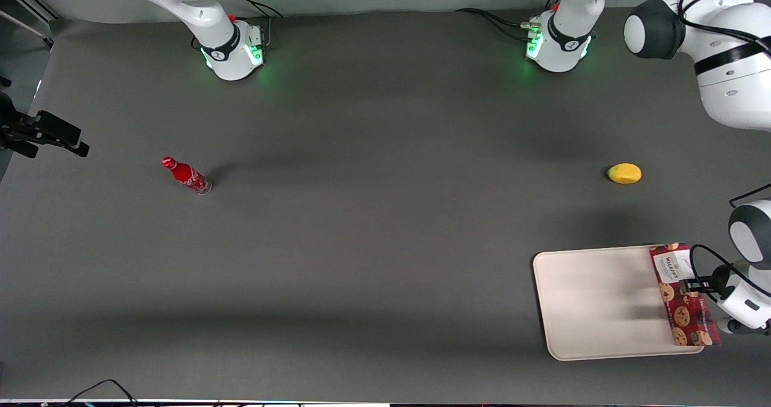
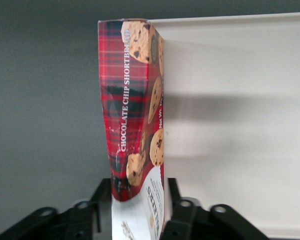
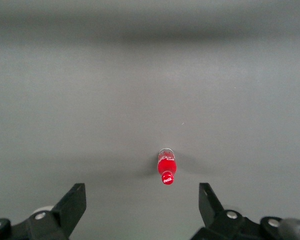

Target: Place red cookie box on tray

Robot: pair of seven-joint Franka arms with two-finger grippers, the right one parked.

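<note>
Toward the parked arm's end of the dark table [image 1: 373,262] a small red bottle [image 1: 185,175] stands by itself, well apart from everything else; its label is too small to read. Much nearer the working arm's end, a yellow fruit-like lump [image 1: 624,173] lies on the cloth, farther from the front camera than the tray [image 1: 596,301]. What kind of fruit it is I cannot make out. The cream tray lies flat, with the red cookie box [image 1: 683,295] along its edge at the working arm's end, part of it overhanging the rim. The gripper [image 1: 692,285] comes in from the table's end, and its fingers [image 2: 176,200] are opening at the box's two narrow sides near the white label. Whether the box rests on the tray or hangs just above it is unclear, and the arm is cut off by the frame.
</note>
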